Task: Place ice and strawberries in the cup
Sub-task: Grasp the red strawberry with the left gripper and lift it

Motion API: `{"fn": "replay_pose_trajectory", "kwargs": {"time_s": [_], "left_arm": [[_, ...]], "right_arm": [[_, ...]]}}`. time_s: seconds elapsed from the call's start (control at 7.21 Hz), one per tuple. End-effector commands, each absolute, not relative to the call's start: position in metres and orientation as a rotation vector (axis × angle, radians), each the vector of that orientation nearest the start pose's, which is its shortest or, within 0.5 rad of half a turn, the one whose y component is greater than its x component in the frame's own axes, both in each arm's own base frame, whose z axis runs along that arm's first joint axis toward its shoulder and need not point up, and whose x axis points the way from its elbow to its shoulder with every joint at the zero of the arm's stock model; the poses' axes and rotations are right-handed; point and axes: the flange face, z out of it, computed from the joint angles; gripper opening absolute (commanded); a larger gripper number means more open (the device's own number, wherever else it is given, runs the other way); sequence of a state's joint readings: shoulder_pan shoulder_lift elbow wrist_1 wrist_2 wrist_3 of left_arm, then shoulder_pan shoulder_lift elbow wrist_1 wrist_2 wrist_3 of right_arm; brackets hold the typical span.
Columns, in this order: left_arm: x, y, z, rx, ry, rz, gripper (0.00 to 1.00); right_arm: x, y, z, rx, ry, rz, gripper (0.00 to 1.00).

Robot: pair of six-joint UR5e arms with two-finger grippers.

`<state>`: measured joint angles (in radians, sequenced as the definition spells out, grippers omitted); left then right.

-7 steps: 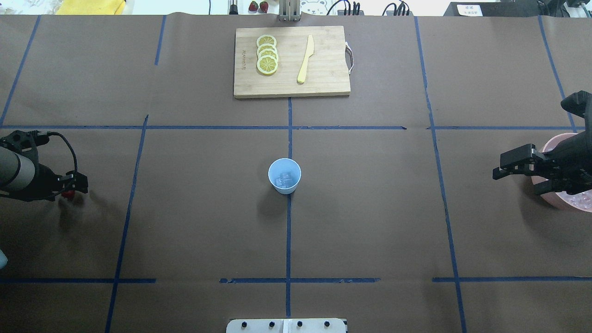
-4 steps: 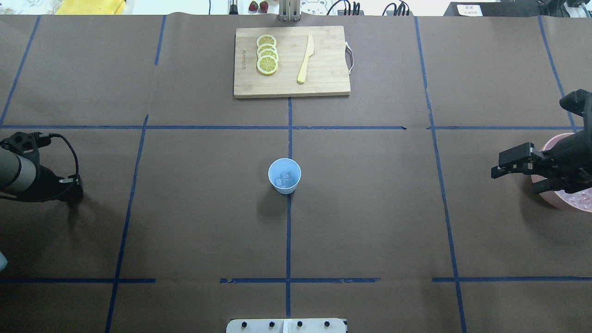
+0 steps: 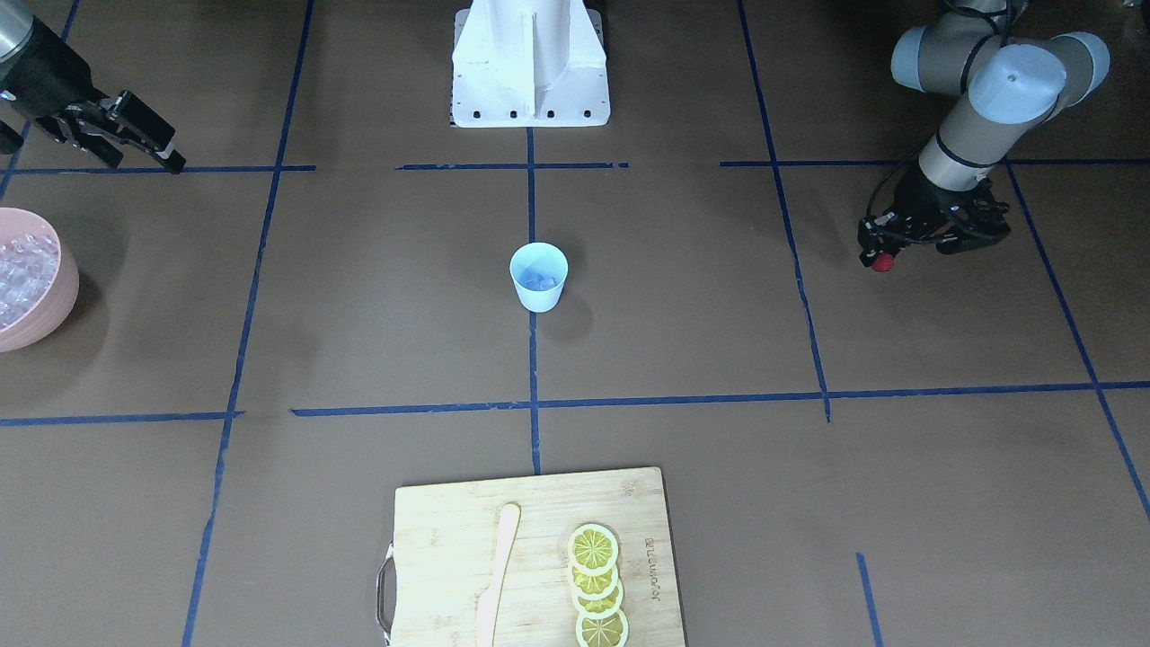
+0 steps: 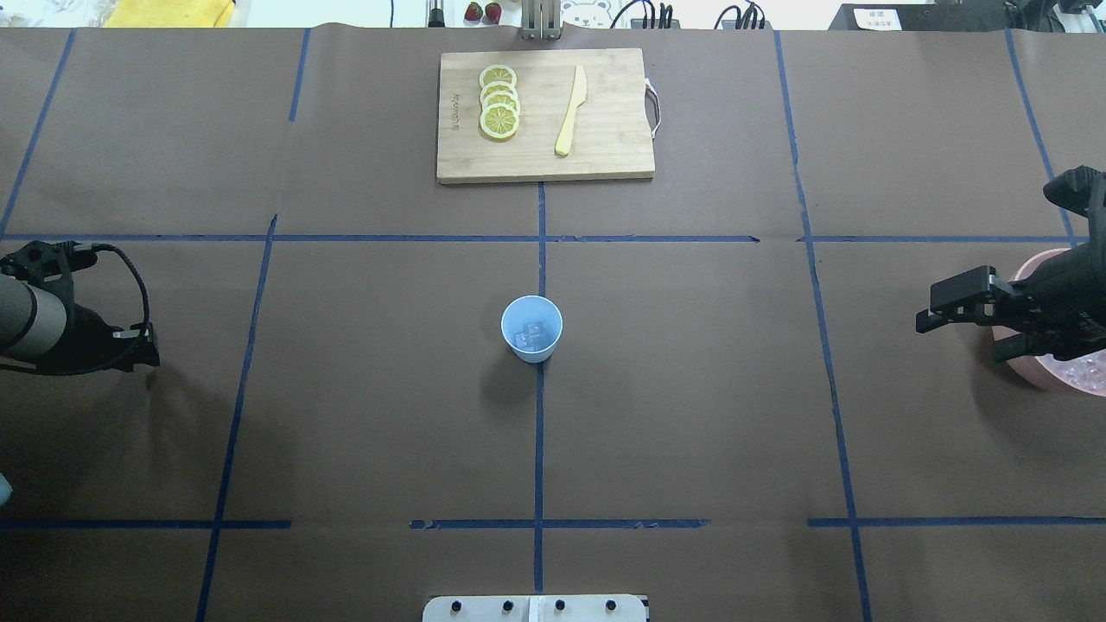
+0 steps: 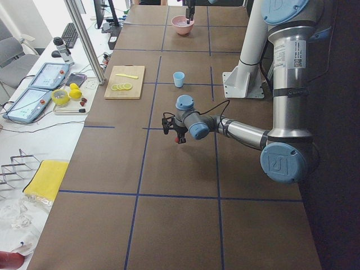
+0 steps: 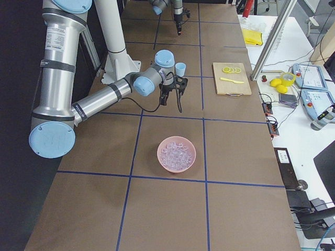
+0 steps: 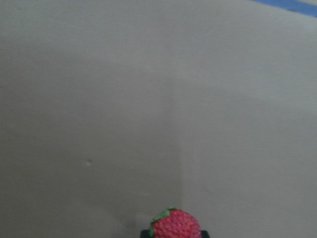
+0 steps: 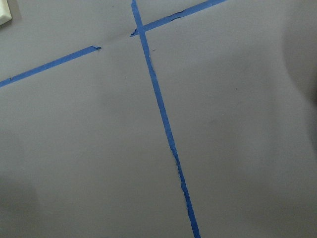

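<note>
Table (image 4: pixel 691 389) wide open around cup (image 4: pixel 531 328); left jaws grip strawberry (image 3: pixel 884 261), well apart; right jaws spread near bowl (image 3: pixel 52 313).

A wooden cutting board (image 4: pixel 613 138) lies on the brown-papered table (image 4: pixel 691 389), on the side opposite the robot. Four overlapping lemon slices (image 4: pixel 499 102) and a pale wooden knife (image 4: pixel 571 111) lie on it, apart. Blue tape lines (image 4: pixel 540 432) grid the paper. A pink bowl (image 6: pixel 158 151) stands toward the robot's right end.

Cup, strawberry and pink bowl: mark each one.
cup (image 3: pixel 539 298): exterior front-facing view, on its pale blue outer wall.
strawberry (image 7: pixel 175 224): left wrist-mounted view, on its red body.
pink bowl (image 3: pixel 56 310): exterior front-facing view, on its outer wall.
</note>
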<state>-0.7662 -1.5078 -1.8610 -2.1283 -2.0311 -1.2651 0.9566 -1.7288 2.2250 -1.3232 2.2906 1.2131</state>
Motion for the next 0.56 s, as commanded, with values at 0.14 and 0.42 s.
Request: {"fn": "replay_pose_trajectory", "kwargs": {"time_s": [0.14, 0.42], "left_arm": [[0.345, -0.417, 0.306, 0.05, 1.086, -0.175, 0.0], [0.441, -0.394, 0.185, -0.026, 1.09, -0.167, 0.0]], "right_arm": [[-0.158, -0.365, 0.387, -0.109, -0.981, 0.316, 0.99], [-0.149, -0.361, 0.391, -0.112, -0.975, 0.335, 0.99]]}}
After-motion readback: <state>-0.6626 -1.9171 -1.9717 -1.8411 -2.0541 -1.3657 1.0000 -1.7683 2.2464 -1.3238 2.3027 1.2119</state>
